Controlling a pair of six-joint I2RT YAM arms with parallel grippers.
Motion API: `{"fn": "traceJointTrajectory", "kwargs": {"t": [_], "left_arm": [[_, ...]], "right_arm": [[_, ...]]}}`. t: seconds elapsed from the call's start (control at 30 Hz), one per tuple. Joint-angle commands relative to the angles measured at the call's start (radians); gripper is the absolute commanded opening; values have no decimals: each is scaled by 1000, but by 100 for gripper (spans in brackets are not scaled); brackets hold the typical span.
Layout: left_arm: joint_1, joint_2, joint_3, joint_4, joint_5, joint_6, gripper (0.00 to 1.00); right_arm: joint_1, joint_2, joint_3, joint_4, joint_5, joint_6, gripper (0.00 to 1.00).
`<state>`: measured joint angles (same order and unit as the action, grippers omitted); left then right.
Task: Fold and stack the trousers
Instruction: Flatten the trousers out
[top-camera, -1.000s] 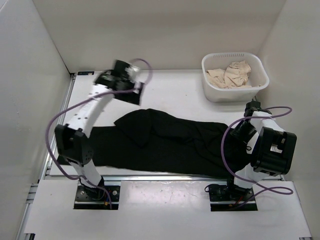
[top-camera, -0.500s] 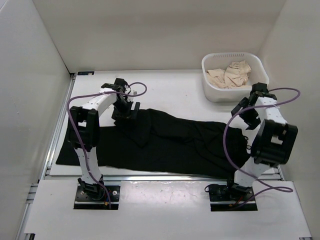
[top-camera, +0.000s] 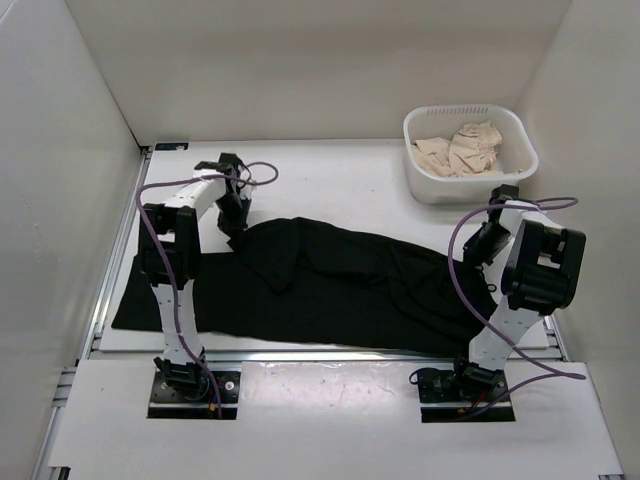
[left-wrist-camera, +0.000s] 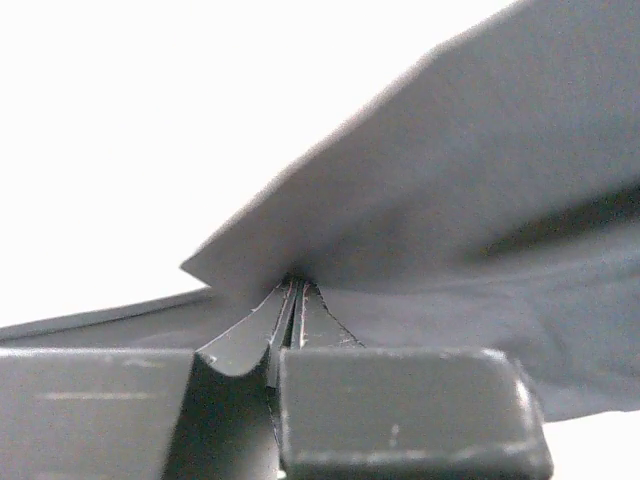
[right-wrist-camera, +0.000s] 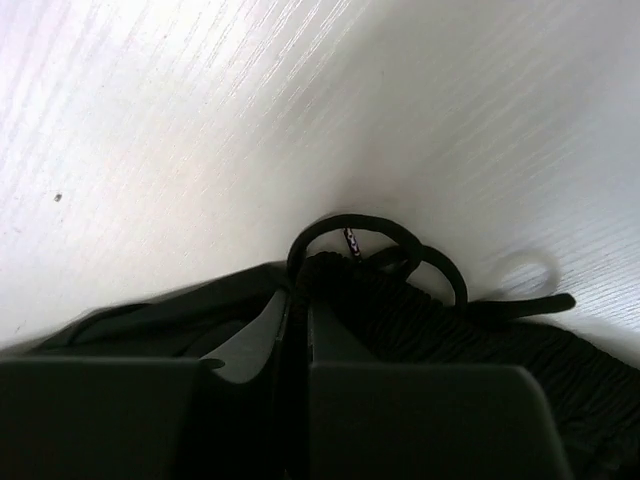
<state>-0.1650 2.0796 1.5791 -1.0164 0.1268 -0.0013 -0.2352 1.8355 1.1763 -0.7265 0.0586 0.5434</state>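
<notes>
I am working both arms at once over the trousers (top-camera: 350, 290), which are lying spread lengthwise across the white table (top-camera: 340, 180), running from the near left edge to the right side in front of my right arm, with a rumpled fold bunching up toward the far left end. I am reaching my left gripper (top-camera: 233, 218) down to that far left part of the garment, and in the left wrist view my fingers (left-wrist-camera: 240, 340) are pressing together on a pointed corner of the fabric, so I am clamping the cloth there, with the corner sticking out just past my fingertips over the bright tabletop. I am holding my right gripper (right-wrist-camera: 298, 300) at the opposite end, low against the table, and its jaws are closing tight on the dark edge of the garment. Just beyond my fingertips the drawstring (right-wrist-camera: 372, 222) is curling in a loop on the tabletop, and the ribbed waistband (right-wrist-camera: 420, 320) is lying beside and to the right of my grip. At the far right corner a white basket (top-camera: 460, 188) is sitting apart from the trousers, with crumpled beige cloth (top-camera: 460, 150) resting inside it.
</notes>
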Motion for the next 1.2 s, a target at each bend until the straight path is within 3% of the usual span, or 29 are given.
{"fn": "traceJointTrajectory", "kwargs": {"t": [0.0, 0.1, 0.23, 0.27, 0.33, 0.37, 0.4, 0.63, 0.8, 0.97, 1.17], "left_arm": [[12, -70, 181, 18, -221, 1, 14], [21, -107, 312, 62, -364, 1, 14], [1, -130, 389, 62, -404, 1, 14], [-13, -145, 363, 62, -392, 1, 19], [-25, -154, 258, 38, -354, 1, 63], [-25, -154, 227, 38, -343, 1, 95], [-25, -110, 202, 21, -322, 1, 100], [94, 106, 291, -50, 4, 1, 100], [94, 161, 249, -91, 49, 1, 100], [94, 203, 239, -244, 164, 1, 96], [169, 166, 336, -153, 117, 1, 98]], "right_arm": [[5, -36, -9, 35, 0, -17, 0], [5, -93, 26, 12, 12, -43, 0], [5, -157, 36, -10, -5, -69, 0], [5, -157, 45, -22, -5, -80, 0], [5, -168, 45, -22, -17, -80, 0], [5, -180, 45, -22, -17, -80, 0], [5, -180, 45, -22, -31, -89, 0], [5, -212, 25, -31, -40, -89, 0], [5, -243, 2, -31, -40, -89, 0], [5, -252, 11, -31, -13, -89, 0], [5, -252, 20, -40, -13, -89, 0]]}}
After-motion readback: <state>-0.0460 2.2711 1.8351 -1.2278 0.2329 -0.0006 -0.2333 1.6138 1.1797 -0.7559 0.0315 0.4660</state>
